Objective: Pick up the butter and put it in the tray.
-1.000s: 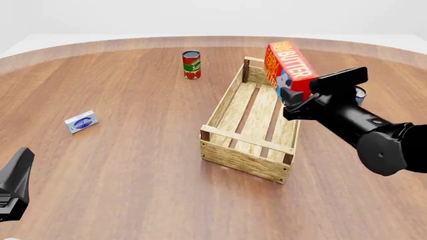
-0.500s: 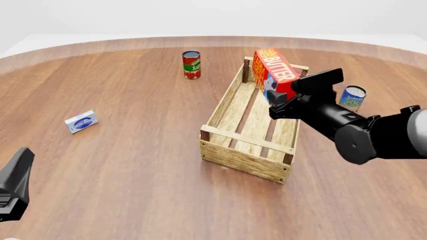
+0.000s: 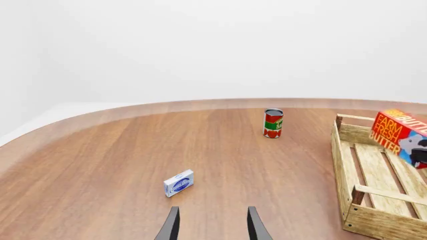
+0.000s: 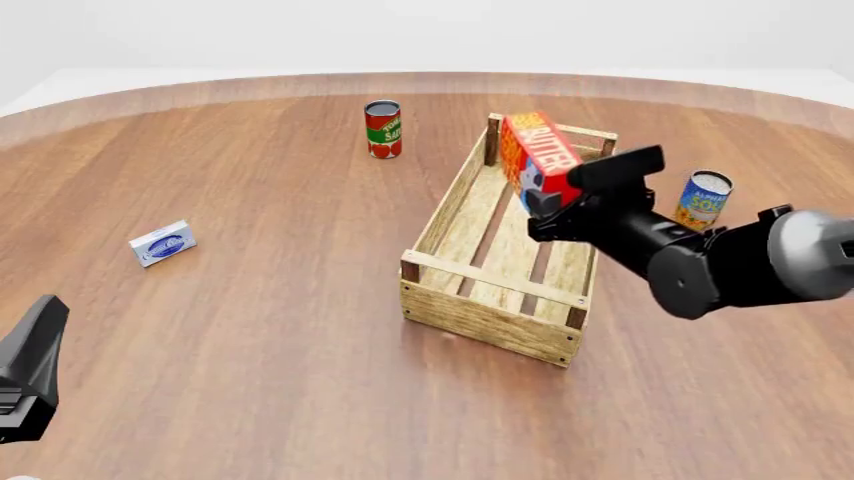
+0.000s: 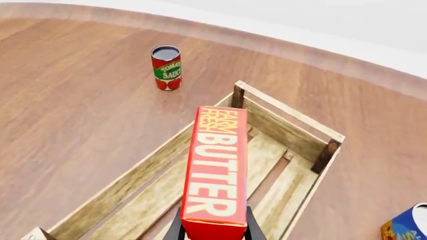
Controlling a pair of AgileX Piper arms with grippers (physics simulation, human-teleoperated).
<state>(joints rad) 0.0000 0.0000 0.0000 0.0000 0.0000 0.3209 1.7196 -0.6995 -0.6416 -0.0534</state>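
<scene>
The butter (image 4: 539, 152) is a red carton with white lettering. My right gripper (image 4: 545, 200) is shut on its near end and holds it tilted above the far half of the tray (image 4: 461, 268), a light-wood slatted crate. In the right wrist view the butter (image 5: 216, 169) lies along the fingers, over the tray's slats (image 5: 280, 195). The left wrist view shows the butter (image 3: 400, 135) over the tray (image 3: 345, 170) at the right edge. My left gripper (image 3: 211, 227) is open and empty, low at the near left of the table (image 4: 30, 365).
A red tomato can (image 4: 383, 129) stands beyond the tray's left side. A blue-and-yellow can (image 4: 703, 199) stands to the right of the tray. A small white-and-blue packet (image 4: 163, 243) lies on the table at the left.
My right gripper has carried the butter leftward and down, from above the tray's far right rim to over its inside. The left arm has not moved.
</scene>
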